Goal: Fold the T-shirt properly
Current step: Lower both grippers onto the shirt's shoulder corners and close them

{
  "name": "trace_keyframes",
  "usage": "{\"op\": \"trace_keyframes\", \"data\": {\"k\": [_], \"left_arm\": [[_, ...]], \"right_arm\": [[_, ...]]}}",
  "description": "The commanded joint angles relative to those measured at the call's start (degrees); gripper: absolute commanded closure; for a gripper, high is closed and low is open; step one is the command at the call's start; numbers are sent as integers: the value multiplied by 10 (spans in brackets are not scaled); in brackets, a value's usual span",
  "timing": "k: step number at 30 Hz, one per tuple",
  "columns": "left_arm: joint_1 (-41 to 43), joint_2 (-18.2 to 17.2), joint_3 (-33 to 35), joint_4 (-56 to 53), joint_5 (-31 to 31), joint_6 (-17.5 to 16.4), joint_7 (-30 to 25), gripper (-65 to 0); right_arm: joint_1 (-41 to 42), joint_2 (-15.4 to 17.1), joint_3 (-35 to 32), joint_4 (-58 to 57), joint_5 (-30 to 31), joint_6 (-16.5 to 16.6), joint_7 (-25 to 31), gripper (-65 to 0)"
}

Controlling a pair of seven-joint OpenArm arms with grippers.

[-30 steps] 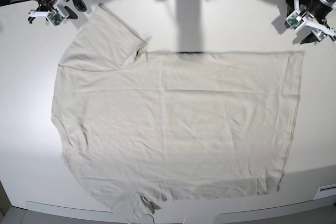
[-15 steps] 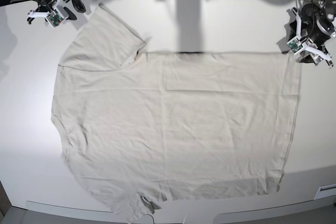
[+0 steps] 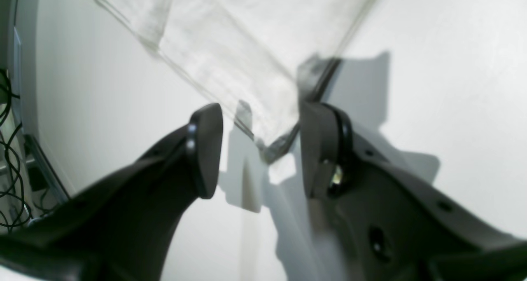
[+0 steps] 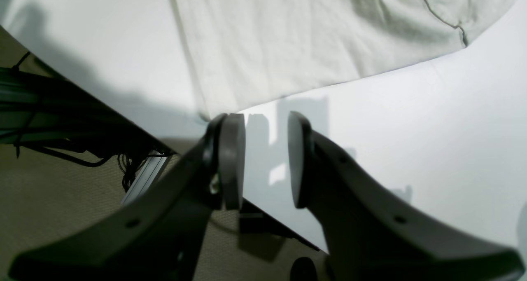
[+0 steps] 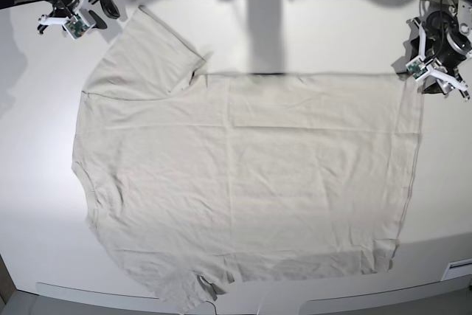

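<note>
Lying flat and spread wide across the white counter (image 5: pixel 310 27): the T-shirt (image 5: pixel 243 182), pale beige, neck end toward the base view's left, hem toward its right, one sleeve angled up near the far left corner, the near sleeve hanging partly past the counter's front edge.

Hovering at the hem's far corner, the left end effector (image 3: pixel 259 149), jaws standing apart on either side of the stitched corner, nothing pinched yet. Waiting at the sleeve tip, the right end effector (image 4: pixel 265 159), jaws parted with bare counter showing between them, gripping nothing, fabric edge just beside one pad.

Likely handling as a light, limp, thin cotton: sagging and creasing under its own weight, sliding easily over the smooth counter, dragging trailing cloth when lifted. No fragility to worry about, but bunching probable if pinched at a single loose layer mid-panel. Best holds, judging from this layout: the doubled, stitched hem corner for the left side, and the sleeve hem or shoulder seam for the right, lifting both evenly to keep the fold line straight.
</note>
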Motion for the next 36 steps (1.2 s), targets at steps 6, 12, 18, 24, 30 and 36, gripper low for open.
{"op": "trace_keyframes", "data": {"k": [6, 12, 18, 24, 30, 36], "left_arm": [[-18, -7, -2, -3, 3, -3, -12, -291], [-38, -7, -2, -28, 1, -3, -12, -291], [-52, -7, -2, -59, 1, -1, -13, -272], [-52, -7, -2, -59, -8, -1, -12, -30], [-42, -5, -2, -59, -78, -1, 30, 0], [-41, 11, -2, -59, -139, -1, 58, 0]], "right_arm": [[-4, 7, 3, 10, 3, 0, 9, -184], [-4, 7, 3, 10, 3, 0, 9, -184], [-4, 7, 3, 10, 3, 0, 9, -184], [-4, 7, 3, 10, 3, 0, 9, -184], [-4, 7, 3, 10, 3, 0, 18, -184], [6, 16, 3, 11, -158, 3, 21, -191]]}}
